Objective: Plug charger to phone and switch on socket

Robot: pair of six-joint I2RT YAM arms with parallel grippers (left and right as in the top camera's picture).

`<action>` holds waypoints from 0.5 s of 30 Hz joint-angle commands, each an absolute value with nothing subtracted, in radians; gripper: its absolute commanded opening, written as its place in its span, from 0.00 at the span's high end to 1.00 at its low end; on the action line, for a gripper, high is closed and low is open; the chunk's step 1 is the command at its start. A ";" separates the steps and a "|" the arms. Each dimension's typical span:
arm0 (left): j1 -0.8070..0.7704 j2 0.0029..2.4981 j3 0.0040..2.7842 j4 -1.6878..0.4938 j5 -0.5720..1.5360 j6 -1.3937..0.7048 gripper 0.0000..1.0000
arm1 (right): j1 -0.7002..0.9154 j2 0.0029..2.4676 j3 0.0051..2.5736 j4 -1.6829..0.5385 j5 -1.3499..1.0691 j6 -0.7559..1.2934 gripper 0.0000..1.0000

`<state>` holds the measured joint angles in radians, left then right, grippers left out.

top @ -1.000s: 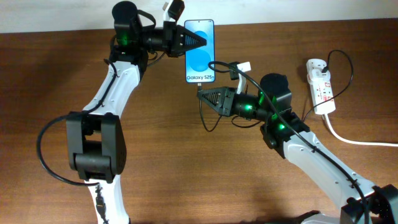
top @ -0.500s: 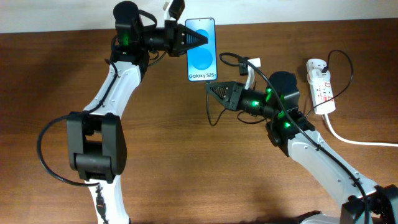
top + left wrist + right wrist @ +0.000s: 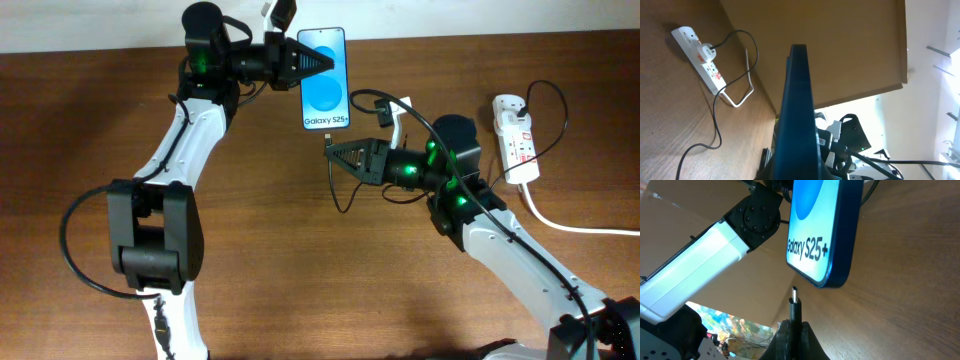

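The wooden table (image 3: 250,260) carries both arms.

**Arms.** The left arm reaches along the table's left side to the far edge, its wrist turned sideways toward the centre. The right arm comes in from the near right corner, with its forearm angled to the far left and its wrist level.

**Socket.** The socket (image 3: 516,135) lies at the far right of the table, well apart from both grippers. Its long axis runs from far to near, and a white plug with a black cable sits in its far end.

**Phone.** The phone (image 3: 326,100) is at the far centre, screen up and lit blue. Its long axis runs from far to near, and the "Galaxy S25+" end points toward the right arm. The left gripper (image 3: 322,63) meets it from the left side near the far end, clamped across the phone's body. The left wrist view shows the phone (image 3: 797,115) edge-on. It appears to be held clear of the table, though the views do not settle this.

**Charger.** The charger (image 3: 795,311) is pinched in the right gripper (image 3: 794,330), the fingers closed tight on the plug body. A short length stands out past the fingertips. The metal tip points at the phone's (image 3: 825,225) near end, just beside it but apart, with a small gap between them. The cable hangs in a loop under the right gripper (image 3: 333,152).
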<state>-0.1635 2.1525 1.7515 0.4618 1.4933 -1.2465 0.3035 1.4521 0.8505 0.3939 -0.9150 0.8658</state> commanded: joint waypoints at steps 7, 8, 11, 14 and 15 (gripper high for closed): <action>-0.187 2.140 1.764 0.471 1.533 -1.246 1.00 | 0.307 1.462 0.854 0.401 -0.878 0.845 0.96; -0.188 2.140 1.763 0.471 1.530 -1.246 1.00 | 0.307 1.462 0.854 0.401 -0.878 0.845 0.96; -0.190 2.140 1.763 0.471 1.533 -1.268 1.00 | 0.307 1.462 0.854 0.401 -0.875 0.845 0.96; -0.190 2.140 1.763 0.471 1.557 -1.268 1.00 | 0.305 1.462 0.854 0.402 -0.850 0.846 0.96; -0.190 2.140 1.763 0.471 1.556 -1.268 1.00 | 0.305 1.462 0.854 0.401 -0.841 0.847 0.96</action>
